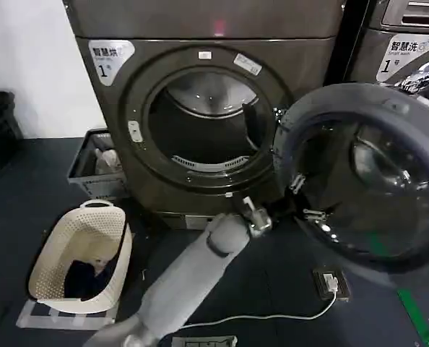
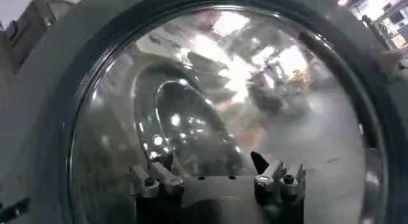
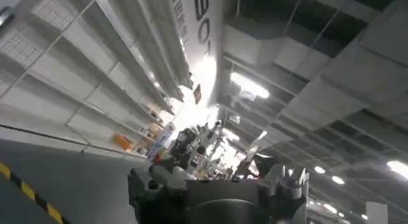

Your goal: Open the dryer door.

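Grey and thick, the left arm [image 1: 189,278] runs from the lower edge of the head view up to the left tool [image 1: 299,199], which sits at the inner face of the dryer door [image 1: 366,173]. That door is swung well out from the dryer [image 1: 200,108], hinged on the side away from the arm, so the open drum mouth [image 1: 207,123] lies behind and to the left of the tool. In the left wrist view the two fingers [image 2: 152,179] stand apart, right up against the domed glass [image 2: 223,97]; contact cannot be judged. Any further swing would push the door away from the tool, rightward. The right tool [image 3: 217,193] points away from the machines, fingers apart, holding nothing.
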Motion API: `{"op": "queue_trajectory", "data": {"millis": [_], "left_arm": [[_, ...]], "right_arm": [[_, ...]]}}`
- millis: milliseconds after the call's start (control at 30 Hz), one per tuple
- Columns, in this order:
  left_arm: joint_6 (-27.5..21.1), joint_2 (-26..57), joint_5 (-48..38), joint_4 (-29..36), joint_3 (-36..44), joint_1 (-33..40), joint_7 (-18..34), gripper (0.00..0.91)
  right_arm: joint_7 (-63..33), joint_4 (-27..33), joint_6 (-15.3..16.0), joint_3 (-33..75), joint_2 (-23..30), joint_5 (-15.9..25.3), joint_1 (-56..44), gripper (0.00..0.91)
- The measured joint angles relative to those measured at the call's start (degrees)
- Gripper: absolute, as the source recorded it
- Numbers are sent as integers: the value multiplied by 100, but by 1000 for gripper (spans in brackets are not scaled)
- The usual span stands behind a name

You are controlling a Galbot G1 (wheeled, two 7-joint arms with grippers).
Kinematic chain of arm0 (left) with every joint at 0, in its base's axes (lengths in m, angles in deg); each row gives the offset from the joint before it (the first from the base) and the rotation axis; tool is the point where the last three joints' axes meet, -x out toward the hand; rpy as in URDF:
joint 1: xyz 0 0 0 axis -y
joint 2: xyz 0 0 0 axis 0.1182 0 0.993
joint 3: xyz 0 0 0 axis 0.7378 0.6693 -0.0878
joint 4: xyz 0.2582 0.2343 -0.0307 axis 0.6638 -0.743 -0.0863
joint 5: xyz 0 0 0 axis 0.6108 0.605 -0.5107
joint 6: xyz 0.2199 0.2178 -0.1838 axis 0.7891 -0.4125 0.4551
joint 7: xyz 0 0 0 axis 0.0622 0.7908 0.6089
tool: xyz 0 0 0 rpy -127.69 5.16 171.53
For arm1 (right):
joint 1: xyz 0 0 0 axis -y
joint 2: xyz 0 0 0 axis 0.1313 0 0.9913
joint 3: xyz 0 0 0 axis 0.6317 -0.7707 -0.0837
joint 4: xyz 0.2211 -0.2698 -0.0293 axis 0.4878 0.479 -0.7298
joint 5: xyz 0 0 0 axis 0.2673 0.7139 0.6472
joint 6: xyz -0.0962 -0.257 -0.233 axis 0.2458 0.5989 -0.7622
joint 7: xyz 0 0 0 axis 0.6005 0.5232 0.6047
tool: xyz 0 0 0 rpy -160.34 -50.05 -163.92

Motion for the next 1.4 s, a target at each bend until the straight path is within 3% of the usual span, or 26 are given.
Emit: {"op": "queue_trajectory", "data": {"millis": [167, 367, 533, 833, 933, 1067, 1267, 1400], "left_arm": [[4, -253, 37, -319, -27, 79, -6, 907], [-208, -143, 4, -187, 47, -38, -7, 907], [-440, 443, -31, 525, 147, -366, -58, 907], [-296, 2618, -85, 2319, 152, -853, -181, 907], [-19, 3538, -232, 2941, -11, -1023, -435, 907], [572, 4746, 182, 3582, -368, -1309, -634, 907], [1660, 6289, 1011, 3817, -1242, -2001, -628, 907], [2515, 7018, 2091, 3848, -2017, -2574, -486, 907]], "right_arm": [[-91, 164, 44, 74, -67, 8, -10, 907], [-19, 402, 11, 196, -174, 8, -17, 907], [165, 778, 8, 336, -490, 98, 11, 907], [293, 1588, -107, 214, -1081, 358, 256, 907], [394, 1725, -114, 178, -1207, 366, 335, 907], [457, 1737, -159, 63, -1217, 365, 411, 907], [498, 1720, -238, -140, -1151, 365, 571, 907], [525, 1675, -254, -316, -1120, 368, 676, 907]]}}
